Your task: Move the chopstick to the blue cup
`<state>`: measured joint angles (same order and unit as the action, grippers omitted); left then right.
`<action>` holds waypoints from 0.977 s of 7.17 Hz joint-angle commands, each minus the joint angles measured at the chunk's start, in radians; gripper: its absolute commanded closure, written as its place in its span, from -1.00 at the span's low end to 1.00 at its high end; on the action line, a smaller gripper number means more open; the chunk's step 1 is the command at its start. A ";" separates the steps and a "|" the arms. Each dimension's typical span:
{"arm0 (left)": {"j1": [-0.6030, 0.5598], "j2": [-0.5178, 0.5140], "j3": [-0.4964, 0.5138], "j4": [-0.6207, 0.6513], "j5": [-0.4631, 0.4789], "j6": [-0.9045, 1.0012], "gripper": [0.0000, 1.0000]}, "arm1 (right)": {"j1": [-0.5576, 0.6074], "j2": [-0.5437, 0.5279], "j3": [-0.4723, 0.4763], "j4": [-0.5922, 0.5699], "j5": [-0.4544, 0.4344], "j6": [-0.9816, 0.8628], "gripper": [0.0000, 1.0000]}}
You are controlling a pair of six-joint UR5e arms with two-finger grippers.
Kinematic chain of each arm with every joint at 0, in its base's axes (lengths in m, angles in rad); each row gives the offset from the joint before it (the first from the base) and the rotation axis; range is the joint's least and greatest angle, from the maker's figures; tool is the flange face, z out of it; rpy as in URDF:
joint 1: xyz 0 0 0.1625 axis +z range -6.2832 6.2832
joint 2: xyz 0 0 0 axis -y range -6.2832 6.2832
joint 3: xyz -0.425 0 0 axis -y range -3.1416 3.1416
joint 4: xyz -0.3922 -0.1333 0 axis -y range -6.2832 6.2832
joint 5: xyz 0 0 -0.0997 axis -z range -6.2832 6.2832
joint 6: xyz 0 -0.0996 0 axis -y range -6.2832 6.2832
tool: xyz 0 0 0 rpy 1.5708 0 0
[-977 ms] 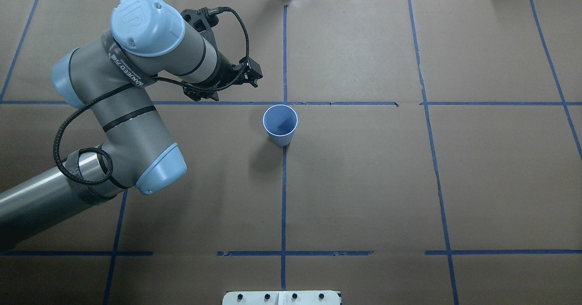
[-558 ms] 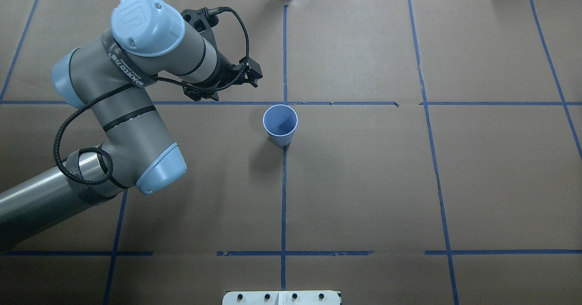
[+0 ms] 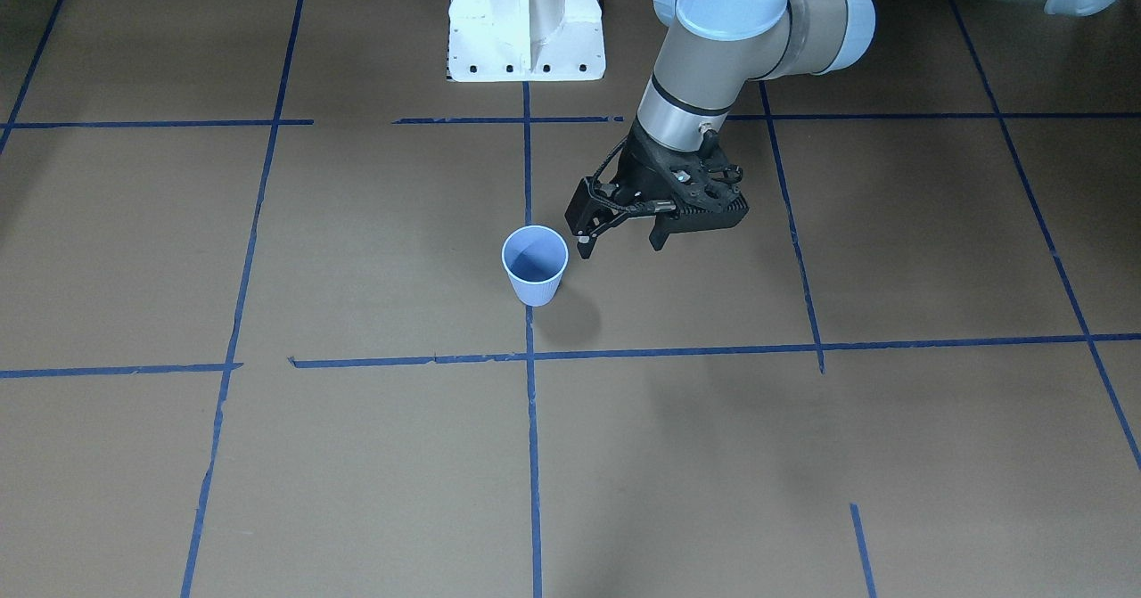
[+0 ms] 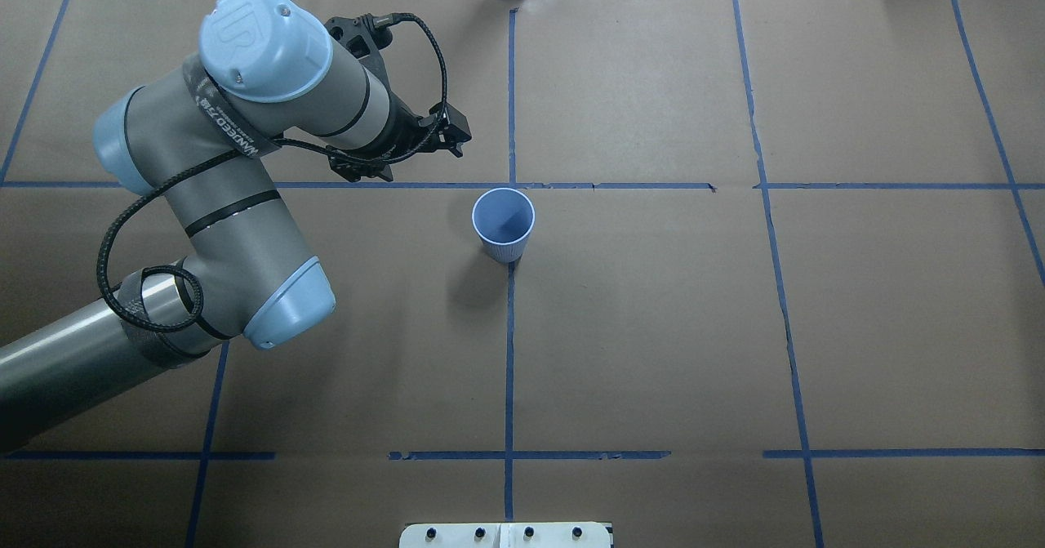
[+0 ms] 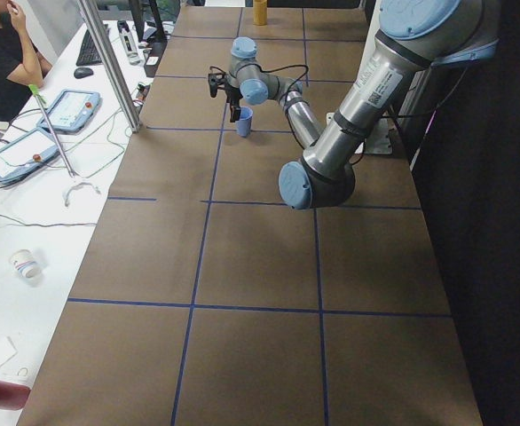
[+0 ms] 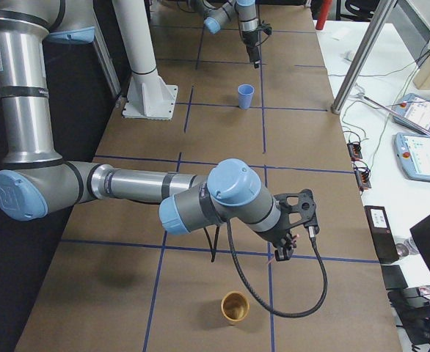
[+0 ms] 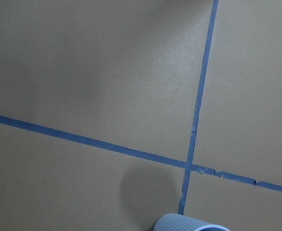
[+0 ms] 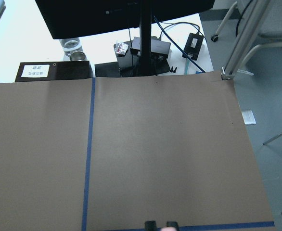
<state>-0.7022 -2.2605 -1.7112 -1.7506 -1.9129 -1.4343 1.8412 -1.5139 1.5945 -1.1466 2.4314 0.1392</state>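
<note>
The blue cup (image 4: 504, 221) stands upright near the table's middle, and also shows in the front view (image 3: 535, 266) and at the left wrist view's bottom edge (image 7: 191, 224). My left gripper (image 3: 619, 241) hangs open and empty just beside the cup, on the robot's left of it and slightly above its rim (image 4: 447, 138). My right gripper (image 6: 285, 248) is far off at the right end of the table. In the right wrist view its fingertips (image 8: 151, 224) sit close together around a pale pink rounded tip, the chopstick (image 8: 161, 229); the rest of the chopstick is hidden.
A tan cup (image 6: 235, 306) stands on the table near my right gripper. The white robot base (image 3: 526, 19) is at the table's robot side. Blue tape lines cross the brown cover. A seated person (image 5: 3, 53) and control pendants are beyond the long side opposite the base.
</note>
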 commanded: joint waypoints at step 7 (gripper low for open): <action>-0.049 0.128 -0.035 -0.046 -0.002 0.069 -1.00 | -0.938 0.540 0.264 -0.010 -0.348 1.241 0.96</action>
<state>-0.7453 -2.1421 -1.7433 -1.7932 -1.9149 -1.3735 1.0327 -1.0208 1.8282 -1.1566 2.2268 1.2791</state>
